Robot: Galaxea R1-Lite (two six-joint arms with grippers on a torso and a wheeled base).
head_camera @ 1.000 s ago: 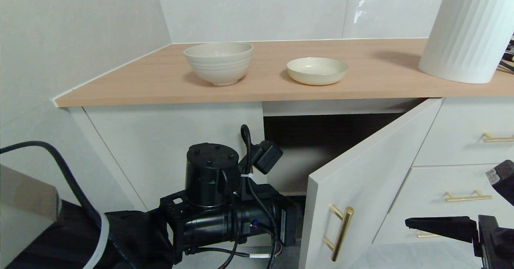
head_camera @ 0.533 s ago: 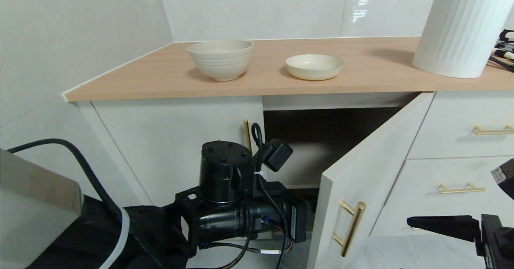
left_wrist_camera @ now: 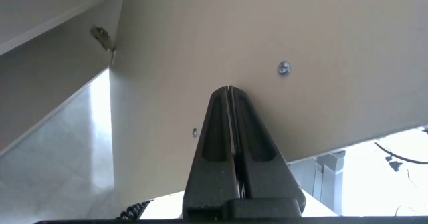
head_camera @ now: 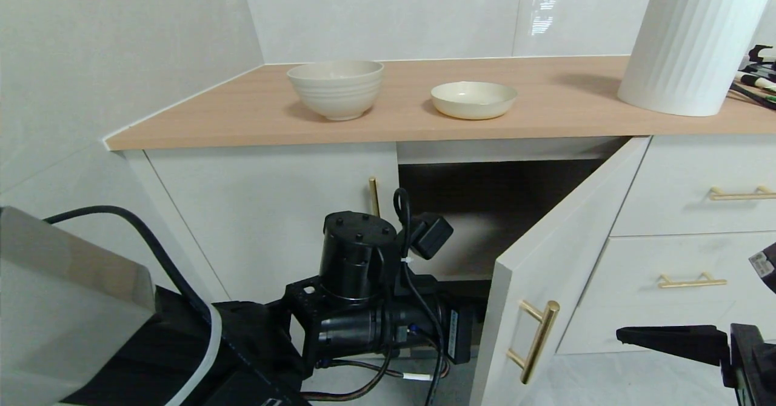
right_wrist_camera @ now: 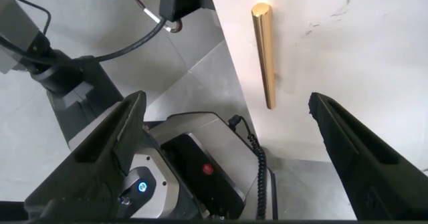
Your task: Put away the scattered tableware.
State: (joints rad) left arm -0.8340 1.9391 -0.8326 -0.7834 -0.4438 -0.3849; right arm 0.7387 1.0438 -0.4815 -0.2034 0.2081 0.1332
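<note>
Two claws sit low in front of the cabinet. The left claw [left_wrist_camera: 229, 98] has its fingers pressed flat together with nothing between them. It points at the pale inner face of the open cabinet door [head_camera: 564, 242], where two small screws [left_wrist_camera: 284, 68] show; whether the tip touches that panel cannot be told. In the head view the door's edge covers the front of the left arm [head_camera: 364, 297], so its tip is hidden there. The right claw [right_wrist_camera: 226, 102] is spread wide and holds nothing. Its two dark fingers [right_wrist_camera: 124, 134] stand either side of the door's gold handle [right_wrist_camera: 263, 53] but well short of it, and one finger juts in at the lower right edge of the head view, the other cut off. Behind the door the cabinet opening [head_camera: 485, 194] is dark and its contents cannot be made out. A second gold handle [head_camera: 374, 195] on the shut door to the left is partly hidden by the arm's black motor housing. To the right are two drawers [head_camera: 697, 176] with gold pulls. Up on the worktop [head_camera: 545, 115] stand the task's pieces: a ribbed bowl [head_camera: 336, 88] towards the left corner and a shallow dish [head_camera: 473, 99] beside it, apart from each other. Farther right is a tall white ribbed container [head_camera: 691, 42], cut off at the top, with some pen-like items [head_camera: 755, 79] beyond it at the edge, too clipped to identify.
</note>
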